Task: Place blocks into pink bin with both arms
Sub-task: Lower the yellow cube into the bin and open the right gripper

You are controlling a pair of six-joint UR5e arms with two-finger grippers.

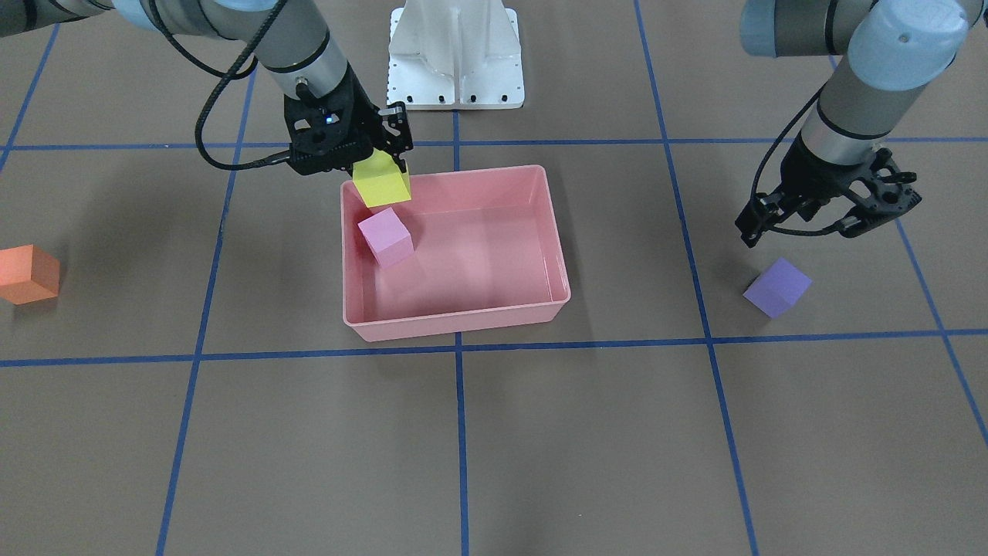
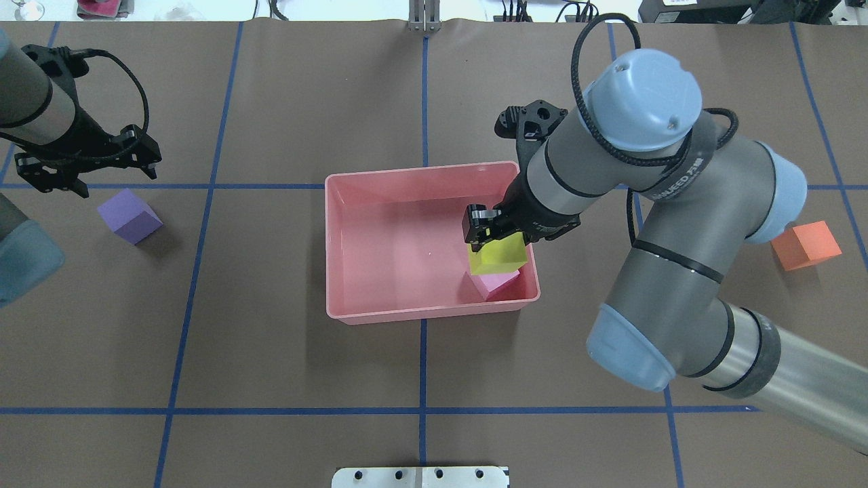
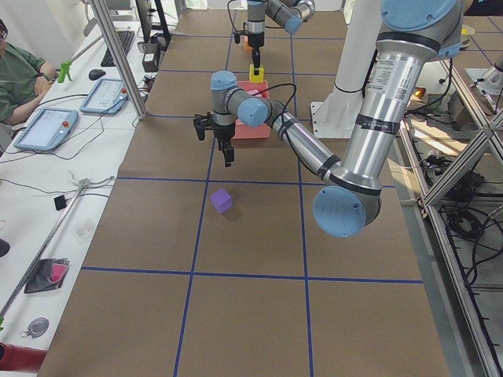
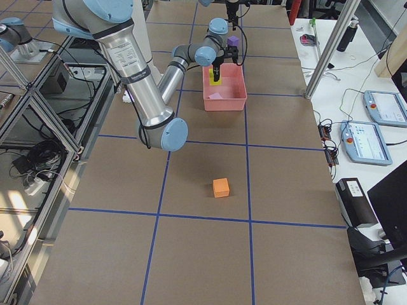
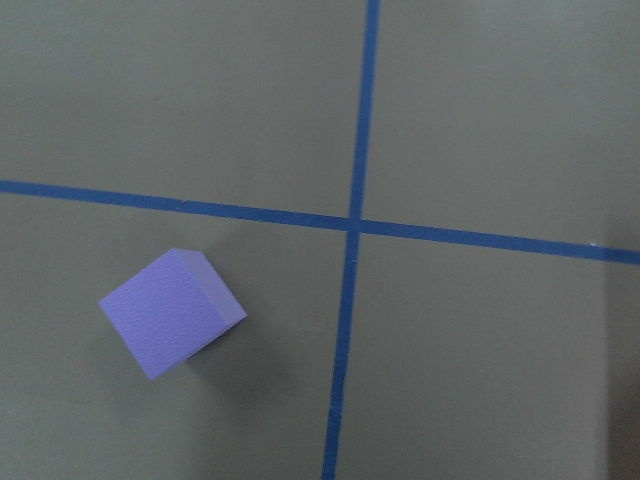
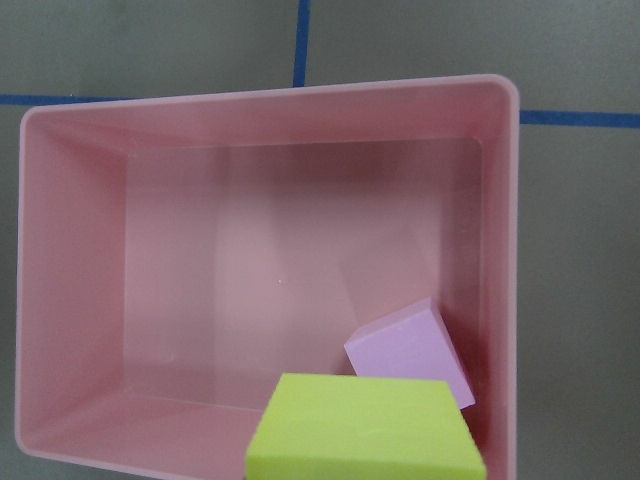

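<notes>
Right gripper [image 1: 380, 171]: clenched on yellow block [image 1: 381, 188], held over pink bin [image 1: 455, 324], presumably for release. Left gripper [image 1: 800, 229]: spread wide near purple block [image 1: 776, 287] on desk [image 1: 587, 448], presumably pre-grasp.

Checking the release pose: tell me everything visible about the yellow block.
The yellow block is a small matte cube, lime-yellow, with clean edges and no visible marks. The right gripper holds it, jaws shut on its upper part. It hangs over a robot-side corner of the pink bin, above the pink-lilac block lying inside, and appears raised off the bin floor. The two blocks do not touch.
</notes>
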